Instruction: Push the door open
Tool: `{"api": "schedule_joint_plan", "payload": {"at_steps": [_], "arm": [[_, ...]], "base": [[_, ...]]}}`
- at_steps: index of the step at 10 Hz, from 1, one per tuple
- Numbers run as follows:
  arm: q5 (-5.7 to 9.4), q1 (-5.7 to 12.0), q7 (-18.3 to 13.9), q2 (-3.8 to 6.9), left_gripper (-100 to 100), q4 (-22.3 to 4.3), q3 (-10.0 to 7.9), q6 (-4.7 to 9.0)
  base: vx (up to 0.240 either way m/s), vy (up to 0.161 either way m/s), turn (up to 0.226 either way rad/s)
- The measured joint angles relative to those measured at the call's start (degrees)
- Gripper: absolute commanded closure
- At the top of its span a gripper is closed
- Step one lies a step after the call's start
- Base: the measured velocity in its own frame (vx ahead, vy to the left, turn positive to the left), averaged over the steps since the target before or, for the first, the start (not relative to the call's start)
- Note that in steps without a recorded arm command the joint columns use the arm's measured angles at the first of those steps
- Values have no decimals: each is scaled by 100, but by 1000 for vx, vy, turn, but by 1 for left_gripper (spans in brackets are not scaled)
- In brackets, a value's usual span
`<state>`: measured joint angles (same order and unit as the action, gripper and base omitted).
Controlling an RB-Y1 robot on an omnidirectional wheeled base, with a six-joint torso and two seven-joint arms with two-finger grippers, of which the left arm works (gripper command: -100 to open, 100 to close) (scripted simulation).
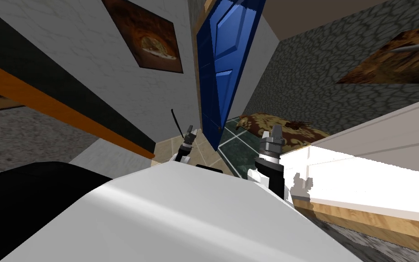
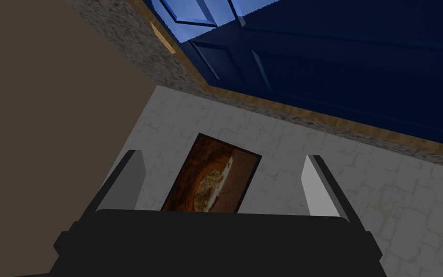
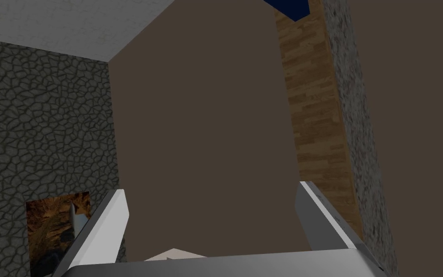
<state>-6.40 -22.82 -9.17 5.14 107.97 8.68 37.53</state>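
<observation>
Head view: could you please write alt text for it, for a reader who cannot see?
A blue panelled door stands ajar ahead, with a patterned rug on dark green tiles beyond it. The left gripper is close to the door's lower edge; the right gripper is further right. A framed picture hangs on the white wall left of the door.

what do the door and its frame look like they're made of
The door is smooth, evenly blue, with raised panels and a slight sheen; it looks painted, so what lies beneath is unclear. The frame is tan with plank-like grain lines, likely unpainted matte wood.
</observation>
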Motion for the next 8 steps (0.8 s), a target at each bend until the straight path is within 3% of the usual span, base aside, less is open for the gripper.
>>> {"api": "schedule_joint_plan", "payload": {"at_steps": [3, 8], "arm": [[-48, 106, 52, -27, -100, -395, 173, 20], [-63, 233, 53, 52, -100, -1110, 375, 143]], "base": [[99, 31, -108], [90, 41, -104]]}}
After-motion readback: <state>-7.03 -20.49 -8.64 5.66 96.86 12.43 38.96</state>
